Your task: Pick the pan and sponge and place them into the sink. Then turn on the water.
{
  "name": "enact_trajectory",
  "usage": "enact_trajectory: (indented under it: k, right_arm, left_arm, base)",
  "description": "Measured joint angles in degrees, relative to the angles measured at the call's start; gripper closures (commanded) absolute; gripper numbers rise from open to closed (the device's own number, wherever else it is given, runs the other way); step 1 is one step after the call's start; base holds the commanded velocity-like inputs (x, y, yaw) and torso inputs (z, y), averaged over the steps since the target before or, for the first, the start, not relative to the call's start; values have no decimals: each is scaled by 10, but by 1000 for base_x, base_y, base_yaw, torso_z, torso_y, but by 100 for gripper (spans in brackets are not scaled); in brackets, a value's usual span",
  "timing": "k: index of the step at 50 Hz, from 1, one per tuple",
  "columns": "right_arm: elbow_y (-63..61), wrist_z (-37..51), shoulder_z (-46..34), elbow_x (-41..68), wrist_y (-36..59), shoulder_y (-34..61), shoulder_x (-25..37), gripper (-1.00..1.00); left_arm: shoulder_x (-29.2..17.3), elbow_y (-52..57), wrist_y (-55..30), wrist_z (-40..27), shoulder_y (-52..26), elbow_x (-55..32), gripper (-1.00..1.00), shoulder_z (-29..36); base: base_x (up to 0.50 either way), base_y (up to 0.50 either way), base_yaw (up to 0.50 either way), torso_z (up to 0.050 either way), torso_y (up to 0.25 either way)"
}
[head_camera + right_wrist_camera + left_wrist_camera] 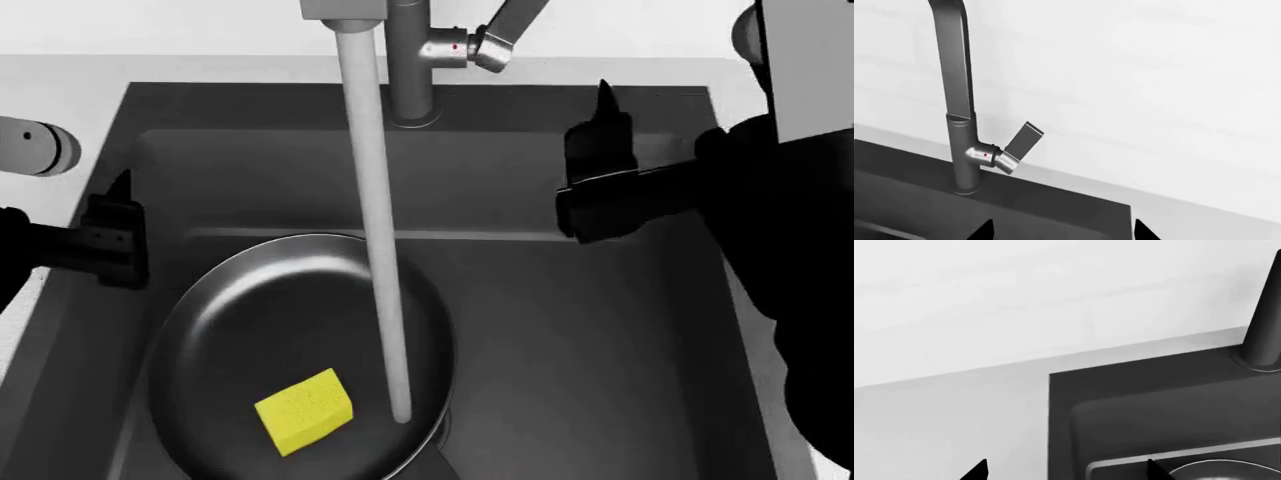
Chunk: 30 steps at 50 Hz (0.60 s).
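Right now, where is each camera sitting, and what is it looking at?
Head view: on the robot's head, looking down into the sink, where water falls into the pan holding the sponge; both arms show.
Left wrist view: near the left gripper, facing the sink corner and wall; fingertips show.
Right wrist view: near the right gripper, facing the faucet; fingertips show.
All three share the sink; head and right wrist share the faucet lever.

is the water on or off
On: a pale stream falls from the faucet into the pan in the sink.
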Motion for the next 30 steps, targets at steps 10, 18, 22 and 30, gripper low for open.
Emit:
enact_trajectory:
  k: [10, 18, 22, 30]
  right_arm:
    - [-53, 49, 61, 94, 76, 8, 35, -100]
    - [-54, 125, 84, 212, 98, 22, 77, -100]
    - [-50, 159, 88, 262, 103, 31, 98, -100]
    - [-40, 230, 91, 363, 107, 47, 140, -100]
  left_arm:
    - [-23, 26, -32, -24, -8, -47, -100, -19]
    - [-44, 42, -56, -45, -24, -84, -100, -36]
    - [-54, 49, -68, -54, -31, -100, -100, -42]
    - [-74, 62, -93, -74, -44, -135, -100, -53]
  base:
    - [0, 0, 0, 0, 0]
    - [0, 0, 0, 0, 0]
    - [0, 0, 0, 0, 0]
    - [0, 0, 0, 0, 0]
